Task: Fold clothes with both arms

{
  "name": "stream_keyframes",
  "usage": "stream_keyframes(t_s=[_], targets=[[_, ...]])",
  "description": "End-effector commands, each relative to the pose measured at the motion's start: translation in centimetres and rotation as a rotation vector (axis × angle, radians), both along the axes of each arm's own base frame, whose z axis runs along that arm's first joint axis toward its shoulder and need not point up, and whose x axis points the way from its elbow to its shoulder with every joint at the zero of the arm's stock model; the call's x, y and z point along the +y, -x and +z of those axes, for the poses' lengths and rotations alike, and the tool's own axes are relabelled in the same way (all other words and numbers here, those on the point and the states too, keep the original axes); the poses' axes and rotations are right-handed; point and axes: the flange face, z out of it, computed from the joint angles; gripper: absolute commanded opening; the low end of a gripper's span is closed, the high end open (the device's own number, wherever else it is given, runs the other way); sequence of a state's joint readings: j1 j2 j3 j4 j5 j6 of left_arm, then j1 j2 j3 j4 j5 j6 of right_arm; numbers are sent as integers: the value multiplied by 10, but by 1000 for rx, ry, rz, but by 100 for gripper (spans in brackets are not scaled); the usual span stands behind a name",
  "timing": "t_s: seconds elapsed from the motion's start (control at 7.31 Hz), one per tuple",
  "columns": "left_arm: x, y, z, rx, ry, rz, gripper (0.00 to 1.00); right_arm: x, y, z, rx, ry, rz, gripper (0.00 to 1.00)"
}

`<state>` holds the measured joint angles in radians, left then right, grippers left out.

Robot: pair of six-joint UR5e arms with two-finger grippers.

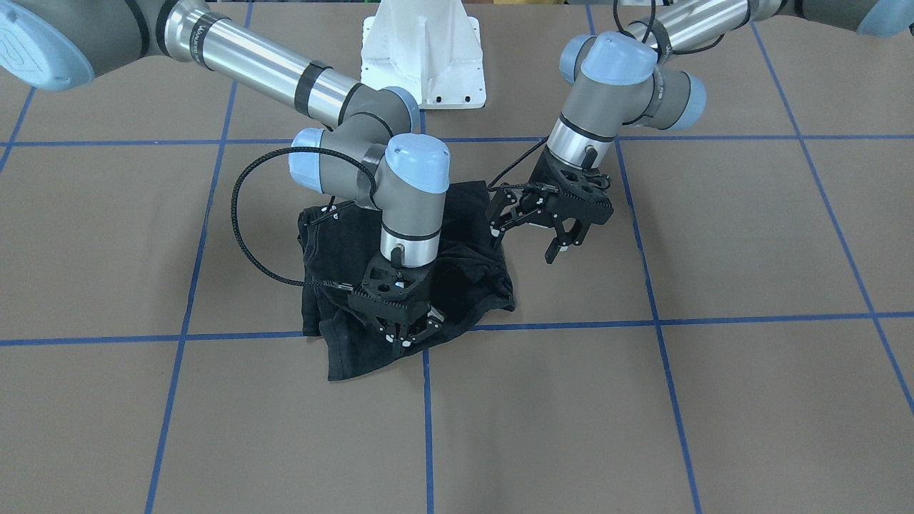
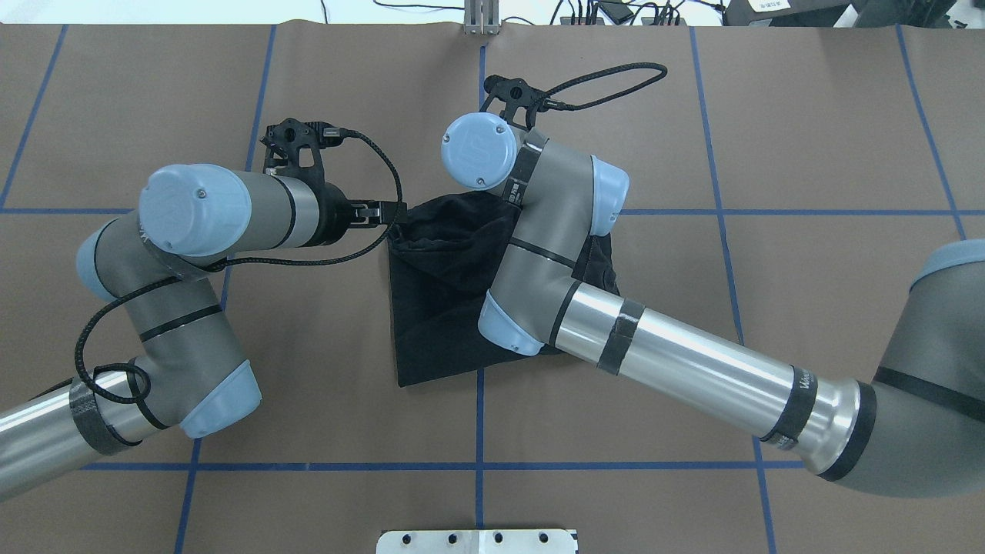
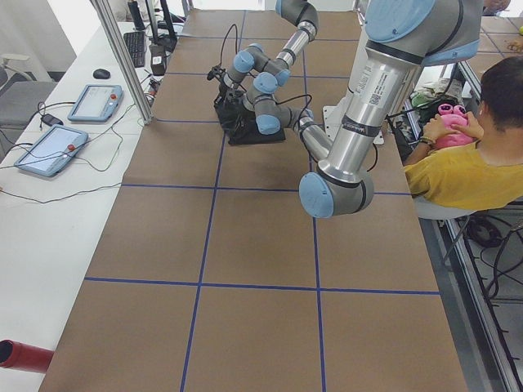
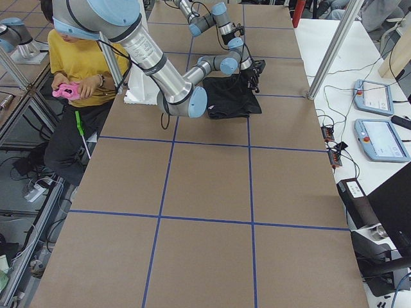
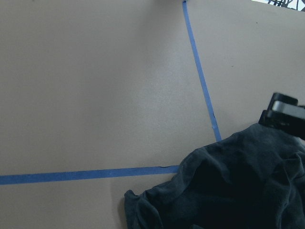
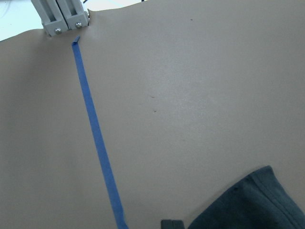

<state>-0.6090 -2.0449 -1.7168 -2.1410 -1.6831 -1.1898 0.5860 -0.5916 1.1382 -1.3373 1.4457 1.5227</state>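
Observation:
The black T-shirt lies bunched and partly folded mid-table, its graphic hidden; it also shows in the overhead view. My right gripper points down on the shirt's edge farthest from the robot's base, its fingers drawn together on the cloth. The right wrist view shows a hem corner. My left gripper is open beside the shirt's side edge, both fingers well above the table, holding nothing. The left wrist view shows crumpled cloth and one fingertip.
The brown table cover carries a grid of blue tape lines. The white base block stands behind the shirt. An operator in yellow sits on the robot's side. Tablets lie on a side table across from him.

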Motion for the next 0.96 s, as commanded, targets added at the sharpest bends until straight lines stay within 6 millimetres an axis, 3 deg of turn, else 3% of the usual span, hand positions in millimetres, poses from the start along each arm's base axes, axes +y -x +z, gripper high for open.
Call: stream_keyframes(t_s=[0.0,0.27,0.41,0.55,0.82], targets=[[10,9,-9,21,2,43,100,-18,-29,-16,-70,55,-59,100],[12,43,-2,-50,-22,92,100,-32,-69,-9,-36,97,-146,100],[10,64,-9,-160,-56,117,100,-21,-104,-7,27,96,-221,100],[9,91,-9,-255,-83,137,100,3,-157,12,53,82,-287,100],[-6,173,13,-397,-105,184,100,46,-294,76,92,62,-446,100]])
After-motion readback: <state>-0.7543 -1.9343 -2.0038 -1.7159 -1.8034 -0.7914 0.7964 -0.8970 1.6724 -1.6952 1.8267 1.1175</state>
